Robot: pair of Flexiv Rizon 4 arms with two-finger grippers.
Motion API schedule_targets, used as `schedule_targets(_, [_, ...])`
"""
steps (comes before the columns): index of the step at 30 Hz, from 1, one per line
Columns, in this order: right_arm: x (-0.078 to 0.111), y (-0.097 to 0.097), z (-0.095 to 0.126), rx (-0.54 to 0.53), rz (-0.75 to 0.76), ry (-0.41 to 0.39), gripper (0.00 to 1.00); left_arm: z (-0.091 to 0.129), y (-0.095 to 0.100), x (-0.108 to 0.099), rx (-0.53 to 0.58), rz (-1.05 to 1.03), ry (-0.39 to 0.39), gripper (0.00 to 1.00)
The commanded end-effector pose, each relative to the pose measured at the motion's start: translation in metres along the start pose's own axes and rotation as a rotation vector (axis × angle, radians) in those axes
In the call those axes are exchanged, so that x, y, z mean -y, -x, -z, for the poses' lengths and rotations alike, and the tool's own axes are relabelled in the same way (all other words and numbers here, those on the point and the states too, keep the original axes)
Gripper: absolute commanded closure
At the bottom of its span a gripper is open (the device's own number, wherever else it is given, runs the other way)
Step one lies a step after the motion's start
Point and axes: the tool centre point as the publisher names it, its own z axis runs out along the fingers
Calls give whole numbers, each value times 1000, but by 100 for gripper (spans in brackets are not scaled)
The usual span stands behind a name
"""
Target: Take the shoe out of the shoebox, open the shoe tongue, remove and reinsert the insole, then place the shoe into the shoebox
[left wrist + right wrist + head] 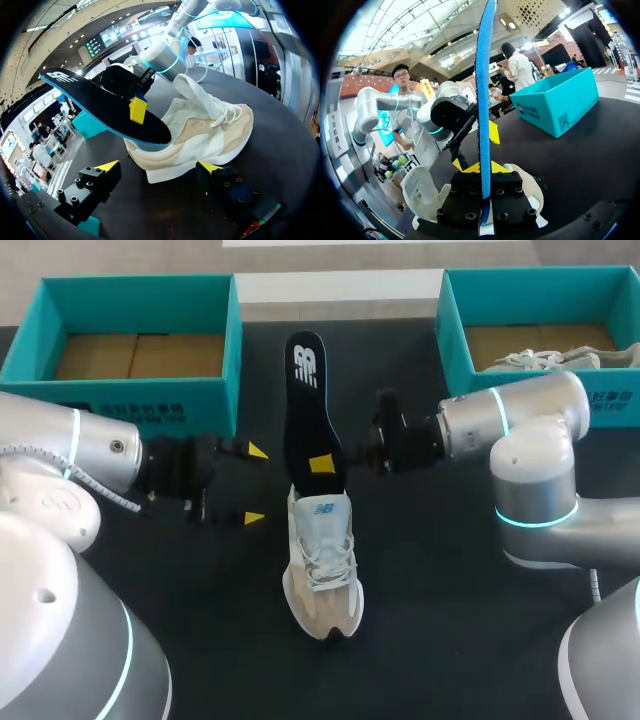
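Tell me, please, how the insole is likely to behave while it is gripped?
Probably fairly stiff yet springy: the insole juts well past the right jaws, pinched near one end, without visible droop. Likely light: it looks thin edge-on in the right wrist view. It may pivot if bumped, since only a small patch is clamped.

The left arm [95,445] and right arm [530,425] are wearing smooth, rounded silver shells, with cyan rings [536,521] glowing at the joints. A thin white cable [100,488] is running along the left one. The left gripper [256,485] and right gripper [324,463] are showing black bodies dotted with screws [74,200] and yellow wedge tips.
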Motion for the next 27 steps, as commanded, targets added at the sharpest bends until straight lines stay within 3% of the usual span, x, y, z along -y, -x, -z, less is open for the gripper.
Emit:
schedule_targets(1, [8,-1,-7,5,-8,-3,100,0,-1,0,-1,1,9,0])
schedule_targets(27, [55,-30,-21,-23,-165,-44,100,0,-1,0,-1,1,9,0])
